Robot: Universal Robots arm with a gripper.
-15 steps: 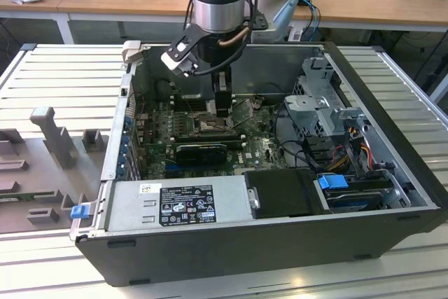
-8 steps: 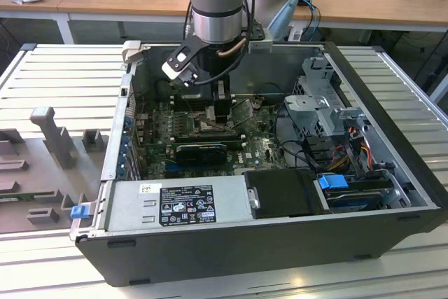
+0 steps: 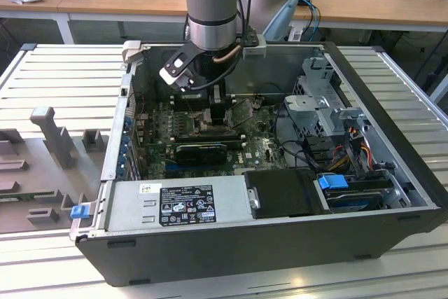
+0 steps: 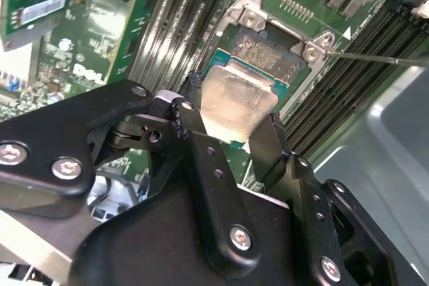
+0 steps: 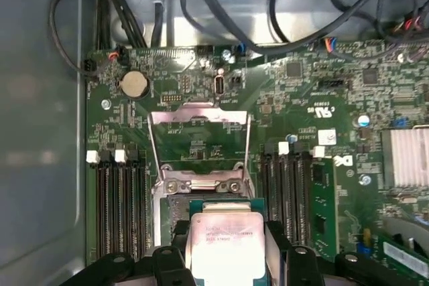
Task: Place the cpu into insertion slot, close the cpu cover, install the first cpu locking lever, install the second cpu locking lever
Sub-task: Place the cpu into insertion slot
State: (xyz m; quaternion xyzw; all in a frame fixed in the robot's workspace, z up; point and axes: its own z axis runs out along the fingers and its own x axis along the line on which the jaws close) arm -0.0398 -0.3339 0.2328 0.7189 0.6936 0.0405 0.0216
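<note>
The claw (image 4: 231, 117) is clenched on the cpu (image 4: 236, 102), a flat square chip with a dull, faintly smeared silver-grey lid on a green rim. Two matte black fingers (image 4: 209, 165), angular and studded with bright screws, pinch its opposite edges.

The chip hangs tilted just above the socket (image 4: 268, 53), partly overlapping it and not seated in it. The socket is a square recess with a grainy, glinting contact field, framed in bright stamped steel with screws at its corners.

In the first wrist view the cpu cover (image 5: 198, 118) stands swung open just beyond the socket. It is a thin silver frame, and the green motherboard (image 5: 301, 98) shows through its large window. Long black ribbed memory slots (image 5: 117, 199) run on either side of the socket.

The second wrist view alone shows a thin steel rod (image 4: 382, 59) reaching away from the socket's corner.

The exterior view adds the wider setting: the grey arm (image 3: 210, 5) drops into an open black computer case (image 3: 245, 260) lying on a ribbed metal worktop (image 3: 56, 75).
</note>
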